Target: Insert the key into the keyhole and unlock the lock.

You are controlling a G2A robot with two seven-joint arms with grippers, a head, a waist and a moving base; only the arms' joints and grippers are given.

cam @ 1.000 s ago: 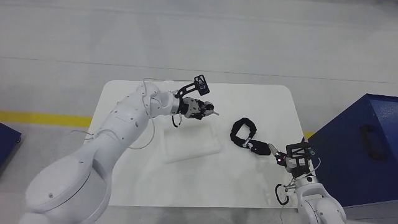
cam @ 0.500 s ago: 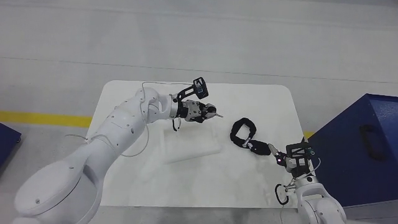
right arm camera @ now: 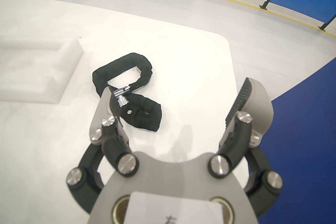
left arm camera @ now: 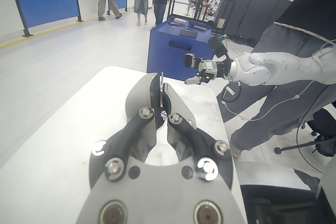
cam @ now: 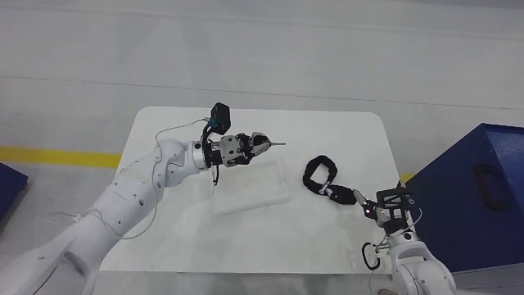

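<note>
The left gripper [left arm camera: 161, 83] pinches a thin silver metal key [left arm camera: 162, 77] above the white table [cam: 311, 242], well apart from the black fabric-sleeved chain lock [right arm camera: 136, 70]. The right gripper [right arm camera: 178, 93], spread wide, hovers beside the lock. Carrying the key seems underway; next it must be aligned with the metal keyhole cylinder [right arm camera: 122, 101].

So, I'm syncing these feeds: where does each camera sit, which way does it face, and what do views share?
Top view: above the arms, facing down on the table; both arms show.
Left wrist view: on that wrist, facing along the left gripper, shut on the key, towards the right gripper.
Right wrist view: on that wrist, facing down past the open right gripper at the lock.
Shared: top and right wrist views both show the lock.
</note>
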